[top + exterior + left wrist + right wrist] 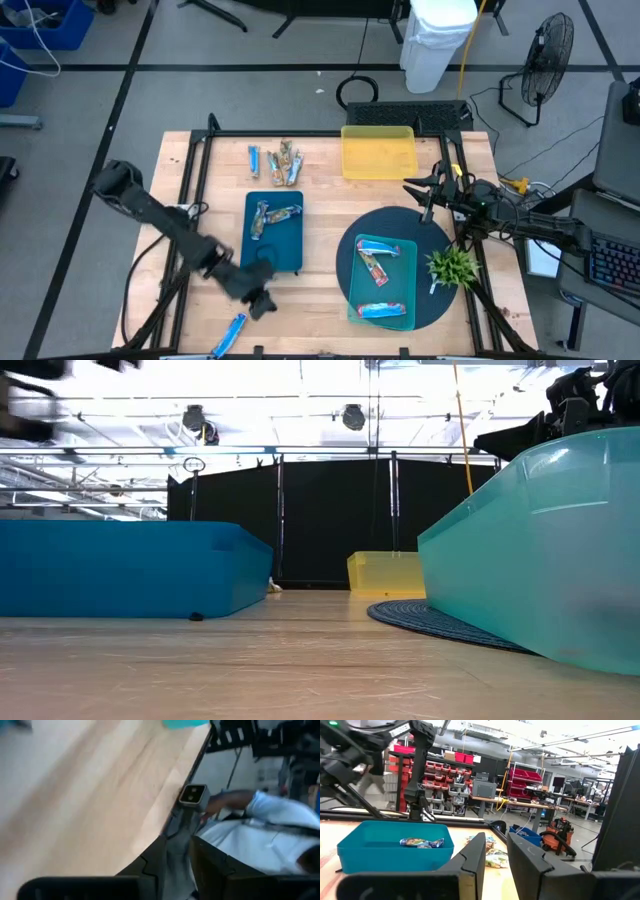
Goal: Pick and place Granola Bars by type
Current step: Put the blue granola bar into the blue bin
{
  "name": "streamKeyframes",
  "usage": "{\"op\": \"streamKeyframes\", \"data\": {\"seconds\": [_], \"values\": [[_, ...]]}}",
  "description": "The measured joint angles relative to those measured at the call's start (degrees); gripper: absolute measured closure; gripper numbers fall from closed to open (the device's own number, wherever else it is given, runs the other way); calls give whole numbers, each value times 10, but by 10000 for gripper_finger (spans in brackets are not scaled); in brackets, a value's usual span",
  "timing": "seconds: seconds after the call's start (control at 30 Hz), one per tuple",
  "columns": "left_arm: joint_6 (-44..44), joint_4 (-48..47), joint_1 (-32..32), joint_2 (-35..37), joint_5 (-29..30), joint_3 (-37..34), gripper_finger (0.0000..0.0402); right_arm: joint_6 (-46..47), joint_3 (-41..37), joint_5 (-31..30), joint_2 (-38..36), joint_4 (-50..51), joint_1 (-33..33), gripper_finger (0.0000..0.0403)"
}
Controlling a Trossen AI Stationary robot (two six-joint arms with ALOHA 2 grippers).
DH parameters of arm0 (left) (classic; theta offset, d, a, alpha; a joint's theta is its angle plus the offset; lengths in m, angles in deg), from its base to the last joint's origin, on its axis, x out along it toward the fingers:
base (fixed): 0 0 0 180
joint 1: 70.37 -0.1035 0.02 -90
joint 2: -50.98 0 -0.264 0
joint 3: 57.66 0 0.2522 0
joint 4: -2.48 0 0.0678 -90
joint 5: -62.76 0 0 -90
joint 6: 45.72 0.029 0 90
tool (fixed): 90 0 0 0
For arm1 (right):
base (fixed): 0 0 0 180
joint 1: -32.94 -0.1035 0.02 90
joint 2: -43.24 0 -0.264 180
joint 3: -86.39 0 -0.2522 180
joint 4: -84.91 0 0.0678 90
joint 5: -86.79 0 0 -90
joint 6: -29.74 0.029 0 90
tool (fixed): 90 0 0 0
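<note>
L claw (262,300) is moving at mid-height near the front edge of the tabletop, just off the front end of the blue tray (290,250). Its fingers are a little apart w/ nothing between them. My read: you're between picks, and the closest loose target is the blue bar (230,335) lying alone right at the front edge, left of the claw and not touching it. It's set at an angle, so line up the wrist before closing.

R claw (422,197) waits over the back-right part of the tabletop, by the back rim of the round mat (345,250). Fingers are slightly apart and empty. It's parked clear, prob so the L arm has room.

Containers:
- Blue tray, centre-left: 2 bars (272,215) at its back end, side by side. They look mottled, w/ some blue at the ends.
- Teal tray (405,285), on the mat: 3 bars. One bright blue at the front end, one red/white in the middle, and one bright blue at the back.
- Yellow tray (379,152), by the back edge: no bars seen in it.

Unsorted pile (276,160) lies near the back edge, behind the blue tray: one blue, the rest mottled, bunched close. Judged from that, sorting is maybe half done. The small plant (452,265) stands at the mat's right rim, so mind it on R-side reaches.
</note>
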State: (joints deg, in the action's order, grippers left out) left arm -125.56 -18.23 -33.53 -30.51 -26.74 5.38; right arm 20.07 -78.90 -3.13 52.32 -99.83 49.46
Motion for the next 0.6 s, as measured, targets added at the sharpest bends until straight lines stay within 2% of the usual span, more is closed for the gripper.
{"op": "streamKeyframes", "data": {"seconds": [0.1, 0.2, 0.3, 0.43, 0.6], "values": [[-100, -7, 59, -14, 50, 0, 331, 0, 0, 0, 0, 0, 0, 332], [-200, -20, 94, -38, 52, 0, 357, 0, 0, 0, 0, 0, 0, 332], [-279, -48, 104, -61, -14, 0, 391, 0, 0, 0, 0, 0, 0, 332], [-304, -87, 104, -81, -99, 0, 396, 0, 0, 0, 0, 0, 0, 332], [-312, -145, 100, -87, -120, 0, 398, 0, 0, 0, 0, 0, 0, 332]]}}
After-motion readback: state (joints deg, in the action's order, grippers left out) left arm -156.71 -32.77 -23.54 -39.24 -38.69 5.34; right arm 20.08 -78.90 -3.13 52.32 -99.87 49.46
